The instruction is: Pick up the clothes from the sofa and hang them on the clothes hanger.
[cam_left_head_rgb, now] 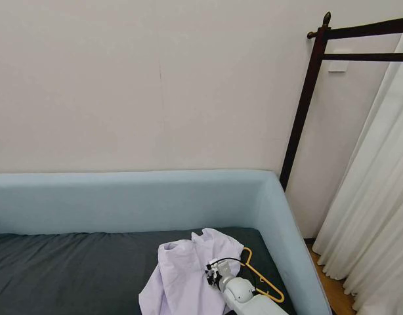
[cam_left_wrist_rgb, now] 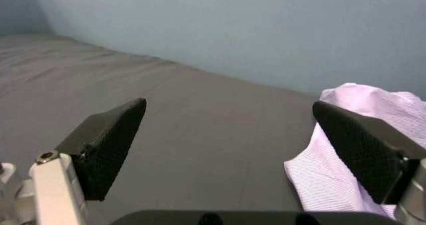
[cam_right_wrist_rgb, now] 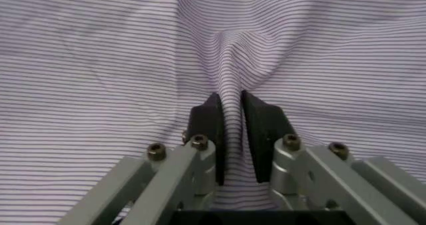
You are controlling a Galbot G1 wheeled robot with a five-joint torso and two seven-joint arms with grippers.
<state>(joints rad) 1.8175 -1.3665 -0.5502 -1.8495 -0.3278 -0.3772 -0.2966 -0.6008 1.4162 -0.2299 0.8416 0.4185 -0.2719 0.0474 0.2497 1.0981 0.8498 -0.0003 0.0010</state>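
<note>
Right gripper (cam_right_wrist_rgb: pixel 231 105): clenching on a raised fold of the shirt (cam_right_wrist_rgb: pixel 100 60); its two black fingers (cam_right_wrist_rgb: pixel 207 125) are squeezing the ridge of cloth between them, with just the fabric's thickness keeping them apart.
Right arm (cam_left_head_rgb: pixel 244 295): reaching in from the lower edge of the head view, with the wrist sitting over the shirt's right half, close to the hanger (cam_left_head_rgb: pixel 262 279).
Left gripper (cam_left_wrist_rgb: pixel 230 108): hanging released, its two mesh-textured pads (cam_left_wrist_rgb: pixel 109 145) standing wide apart and gripping nothing; it is hovering over the seat cushion (cam_left_wrist_rgb: pixel 199 115), with the shirt's edge lying just beside one pad.
Shirt, one: a pale lilac piece with fine stripes, lying crumpled on the right end of the seat cushion, near the right arm of the sofa (cam_left_head_rgb: pixel 123 197); its folds are bunching up toward the pinch.
Hanger, one: a yellow-orange wire shape, lying flat on the cushion at the shirt's right side; it seems to be running under the cloth, though the arm is covering that part.
Seat cushion, one: dark grey, bearing the shirt and the hanger.
Sofa, one: light blue, its back and right arm wrapping around the cushion.
Clothes rack (cam_left_head_rgb: pixel 305 98), one: dark wood, standing behind the sofa's right corner, two crossbars running off to the right.
Curtain (cam_left_head_rgb: pixel 379 197), one: white, hanging in folds right of the rack.
</note>
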